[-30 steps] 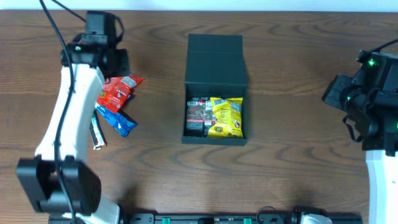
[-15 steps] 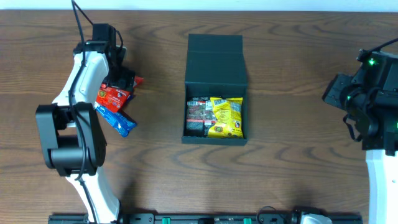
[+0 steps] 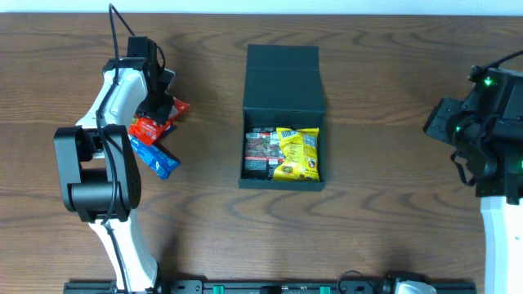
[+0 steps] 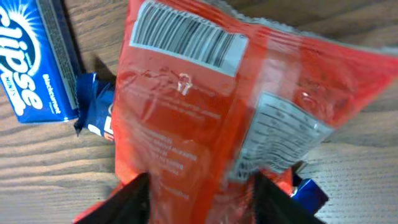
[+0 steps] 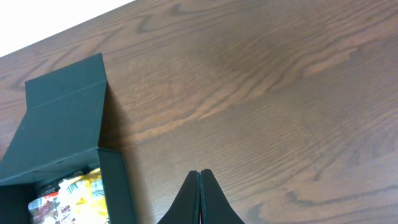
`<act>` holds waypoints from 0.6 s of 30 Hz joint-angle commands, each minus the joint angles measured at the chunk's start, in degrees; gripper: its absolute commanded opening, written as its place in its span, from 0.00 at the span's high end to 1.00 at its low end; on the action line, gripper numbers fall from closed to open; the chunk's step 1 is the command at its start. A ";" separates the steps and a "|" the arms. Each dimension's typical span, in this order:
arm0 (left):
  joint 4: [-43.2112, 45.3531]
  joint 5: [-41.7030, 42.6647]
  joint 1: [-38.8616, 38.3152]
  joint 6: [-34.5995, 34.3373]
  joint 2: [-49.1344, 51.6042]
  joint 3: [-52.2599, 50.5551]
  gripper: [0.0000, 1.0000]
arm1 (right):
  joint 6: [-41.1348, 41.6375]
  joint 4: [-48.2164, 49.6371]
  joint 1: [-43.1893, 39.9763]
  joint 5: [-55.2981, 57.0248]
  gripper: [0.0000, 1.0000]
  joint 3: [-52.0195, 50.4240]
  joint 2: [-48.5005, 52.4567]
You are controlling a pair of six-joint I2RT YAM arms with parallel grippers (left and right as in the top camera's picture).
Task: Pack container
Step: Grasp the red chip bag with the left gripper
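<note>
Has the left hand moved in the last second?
Yes. Against the dark teal-black square box, the left hand came toward the near edge, over the red snack packet.

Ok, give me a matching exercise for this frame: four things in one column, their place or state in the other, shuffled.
1. yellow packet
2. red packet
3. blue gum pack
4. right gripper

A. shut, away from every packet
B. flat on the table, no gripper on it
C. inside the container
D. straddled by the left gripper

Pairs: 1-C, 2-D, 3-B, 4-A.
</note>
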 commanded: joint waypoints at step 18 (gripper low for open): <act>-10.08 -1.49 0.11 -12.83 1.36 14.73 0.94 | -0.87 0.11 -0.31 0.74 0.99 1.05 0.02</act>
